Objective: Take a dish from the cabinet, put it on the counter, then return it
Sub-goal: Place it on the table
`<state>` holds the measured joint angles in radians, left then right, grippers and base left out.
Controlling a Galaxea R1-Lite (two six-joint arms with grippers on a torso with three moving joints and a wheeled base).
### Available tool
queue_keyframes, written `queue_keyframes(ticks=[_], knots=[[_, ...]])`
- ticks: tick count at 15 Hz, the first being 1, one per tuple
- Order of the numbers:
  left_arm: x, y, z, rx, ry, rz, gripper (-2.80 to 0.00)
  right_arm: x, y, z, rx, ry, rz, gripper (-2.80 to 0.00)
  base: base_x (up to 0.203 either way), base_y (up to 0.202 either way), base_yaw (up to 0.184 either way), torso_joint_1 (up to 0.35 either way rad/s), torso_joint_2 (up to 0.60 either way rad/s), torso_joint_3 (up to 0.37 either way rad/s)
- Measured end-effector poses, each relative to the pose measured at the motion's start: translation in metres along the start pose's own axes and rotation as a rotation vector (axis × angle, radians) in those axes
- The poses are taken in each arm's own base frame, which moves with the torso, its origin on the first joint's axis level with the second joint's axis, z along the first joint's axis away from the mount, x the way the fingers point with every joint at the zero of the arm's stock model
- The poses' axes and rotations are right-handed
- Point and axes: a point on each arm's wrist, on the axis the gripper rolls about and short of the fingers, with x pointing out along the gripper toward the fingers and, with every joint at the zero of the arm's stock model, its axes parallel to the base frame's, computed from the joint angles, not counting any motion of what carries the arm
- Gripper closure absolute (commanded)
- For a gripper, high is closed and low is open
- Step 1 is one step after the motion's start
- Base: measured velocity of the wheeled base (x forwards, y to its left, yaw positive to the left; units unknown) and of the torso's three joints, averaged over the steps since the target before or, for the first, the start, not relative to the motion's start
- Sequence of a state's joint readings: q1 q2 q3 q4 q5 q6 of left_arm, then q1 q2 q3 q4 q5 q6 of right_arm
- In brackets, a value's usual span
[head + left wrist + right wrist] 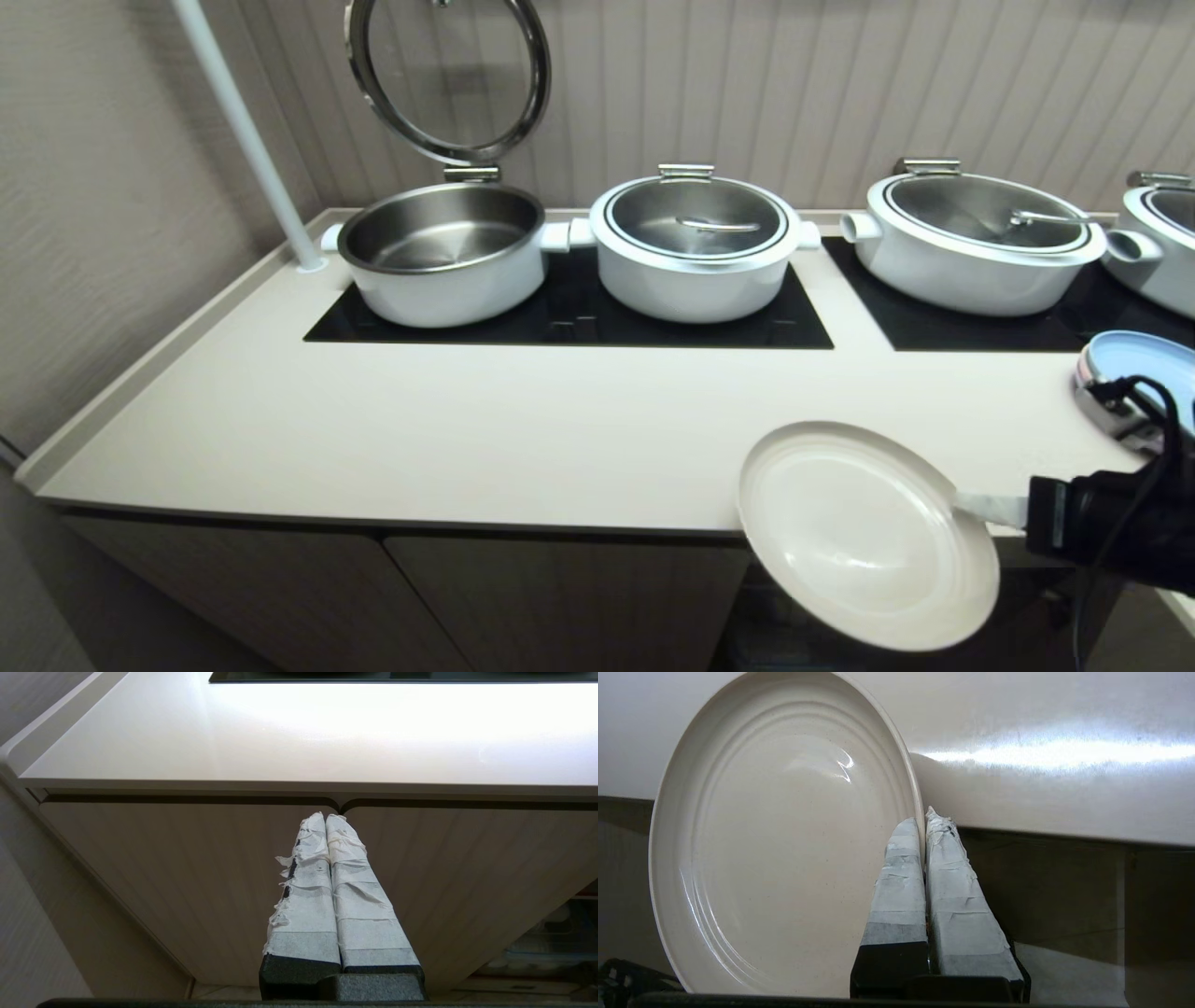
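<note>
Tape-wrapped fingers of the right gripper pinched the rim of the round off-white shallow plate, which tilted face-up over the front edge of the long cream counter. The right arm reached in angled downward from the counter's right end. The left gripper, fingers pressed together, pointed at the counter's beige ribbed cabinet doors.
</note>
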<state>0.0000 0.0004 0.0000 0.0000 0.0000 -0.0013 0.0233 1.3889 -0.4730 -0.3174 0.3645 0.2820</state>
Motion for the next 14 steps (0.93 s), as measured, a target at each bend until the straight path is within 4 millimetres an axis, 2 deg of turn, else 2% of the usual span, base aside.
queue_keyframes(ticks=[8,14], knots=[[0.000,0.000,0.000,0.000,0.000,0.000,0.00,0.060,0.013,0.055,0.003,0.001,0.057,0.00,0.000,0.000,0.000,0.000,0.00,0.000],[0.000,0.000,0.000,0.000,0.000,0.000,0.00,0.111,0.031,0.082,-0.030,0.048,0.105,0.00,0.000,0.000,0.000,0.000,0.00,0.000]])
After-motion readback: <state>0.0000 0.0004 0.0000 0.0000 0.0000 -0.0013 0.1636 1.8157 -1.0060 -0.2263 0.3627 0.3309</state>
